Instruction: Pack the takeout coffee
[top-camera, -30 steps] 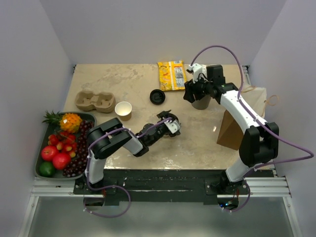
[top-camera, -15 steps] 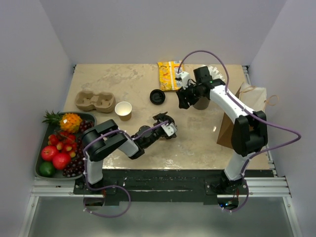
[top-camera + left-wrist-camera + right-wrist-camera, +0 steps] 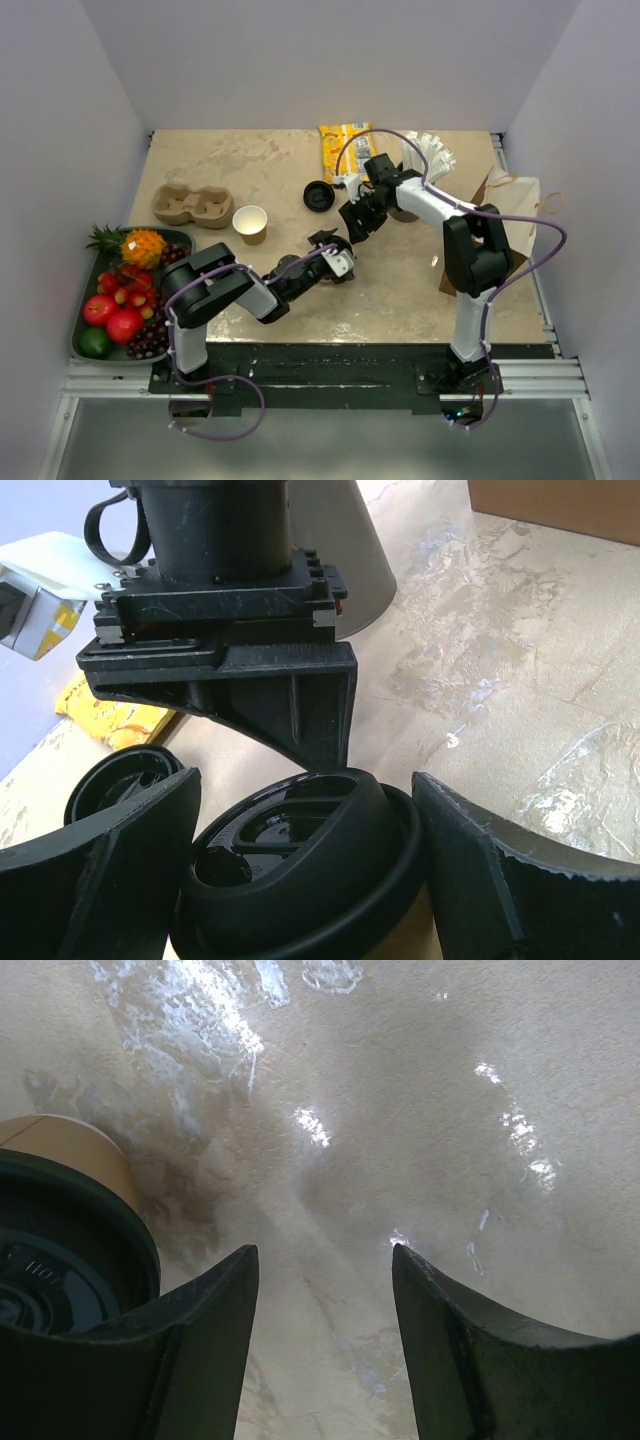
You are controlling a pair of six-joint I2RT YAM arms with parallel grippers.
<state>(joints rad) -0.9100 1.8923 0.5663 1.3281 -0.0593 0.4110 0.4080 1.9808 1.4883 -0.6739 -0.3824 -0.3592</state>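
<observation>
Writing: raised letters on the black lid (image 3: 45,1260) of the capped cup seem to spell "HOT", though only part is clear. The print on the yellow packet (image 3: 347,152) is too small to read.
Cups: two kraft-brown paper cups. The capped cup (image 3: 300,880) is at mid-table. The open cup (image 3: 250,222), white inside, stands further left, near the carrier.
Lids: two, both black. One is seated on the capped cup. The loose lid (image 3: 318,195) lies flat on the table behind it.
Left gripper (image 3: 305,780): spread wide around the capped cup, with both fingers against the lid's rim, clasping it.
Right gripper (image 3: 320,1260): fingers parted over bare table (image 3: 420,1110) with nothing between them. The capped cup is just outside one finger.
Carrier (image 3: 192,203): one, moulded cardboard with two wells, both unfilled.
Straw cup (image 3: 408,208): one, grey, with white straws fanning out, far right.
Paper bag (image 3: 478,262): one, brown, at the right edge.
Fruit tray (image 3: 78,310): one, at the left, heaped with fruit.
</observation>
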